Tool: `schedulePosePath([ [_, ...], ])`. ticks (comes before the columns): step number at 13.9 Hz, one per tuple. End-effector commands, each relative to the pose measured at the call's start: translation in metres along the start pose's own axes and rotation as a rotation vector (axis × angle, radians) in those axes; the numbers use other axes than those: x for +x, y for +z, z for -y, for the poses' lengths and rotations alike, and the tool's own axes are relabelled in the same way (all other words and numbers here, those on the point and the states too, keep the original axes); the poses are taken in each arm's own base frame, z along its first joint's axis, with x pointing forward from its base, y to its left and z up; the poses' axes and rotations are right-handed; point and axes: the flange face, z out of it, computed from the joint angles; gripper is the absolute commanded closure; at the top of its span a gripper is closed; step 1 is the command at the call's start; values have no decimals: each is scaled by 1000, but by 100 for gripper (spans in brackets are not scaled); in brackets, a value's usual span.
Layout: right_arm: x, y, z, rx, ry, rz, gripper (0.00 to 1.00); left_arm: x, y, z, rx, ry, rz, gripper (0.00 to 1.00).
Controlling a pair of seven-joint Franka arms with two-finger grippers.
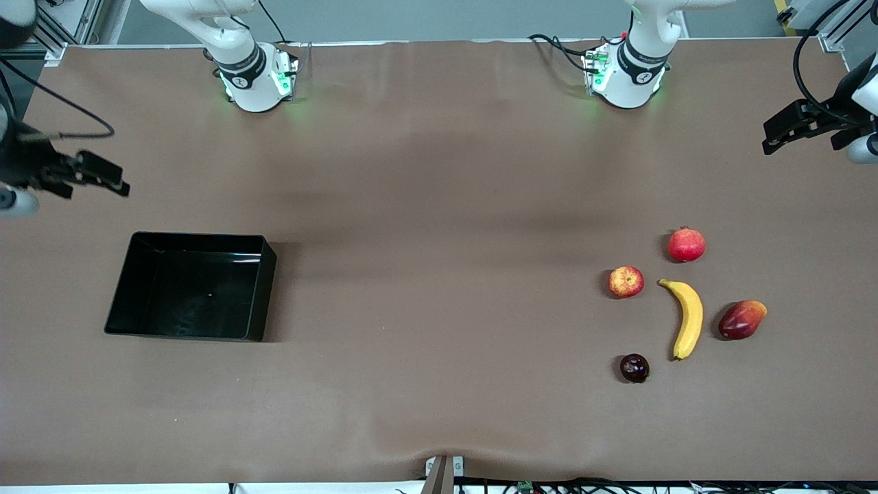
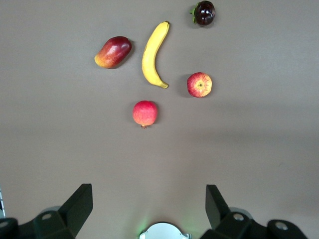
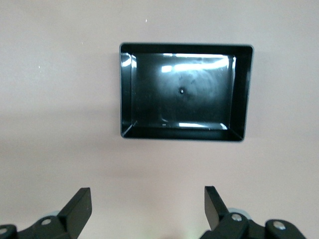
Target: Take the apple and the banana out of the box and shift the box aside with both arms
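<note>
The yellow banana point(image 1: 688, 317) and the red-and-yellow apple point(image 1: 625, 281) lie on the table toward the left arm's end. Both also show in the left wrist view, the banana point(image 2: 152, 52) and the apple point(image 2: 199, 84). The black box point(image 1: 199, 237) stands empty toward the right arm's end, and its wall shows in the right wrist view point(image 3: 240, 89). My left gripper point(image 1: 774, 137) is open and empty, high over the table's edge at its own end, also seen in its wrist view point(image 2: 148, 199). My right gripper point(image 1: 113, 180) is open and empty, high over its end, as its wrist view point(image 3: 148, 201) shows.
A red pomegranate point(image 1: 686, 245) lies farther from the front camera than the banana. A red-orange mango point(image 1: 742, 319) lies beside the banana, and a dark maroon fruit point(image 1: 634, 368) lies nearer the camera. The brown table point(image 1: 439, 206) is bare between box and fruits.
</note>
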Motion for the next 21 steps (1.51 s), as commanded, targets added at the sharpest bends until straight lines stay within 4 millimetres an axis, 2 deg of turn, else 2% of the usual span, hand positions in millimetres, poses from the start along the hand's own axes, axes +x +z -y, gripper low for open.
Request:
schedulePosePath([
  [1,-13,-19,-7,-29,40,12,0,-7,-1,0,-20,7,-2,0],
  [3,-23,-26,-4,-28,107,60,0,-9,0,0,-21,7,-5,0],
  [5,-34,-40,0,-12,112,31,0,-9,-1,-1,-47,7,-9,0],
  [9,-29,-40,-4,-9,101,6,0,-9,-2,1,-85,1,-22,0],
  [12,-22,-39,2,-9,91,-24,0,-8,-3,-2,-100,5,-22,0],
  [14,-14,-32,2,-12,89,-26,0,-7,-3,0,-99,4,-21,0],
  [21,-12,-28,9,-23,76,-20,0,-5,-9,1,-84,-13,-32,0],
])
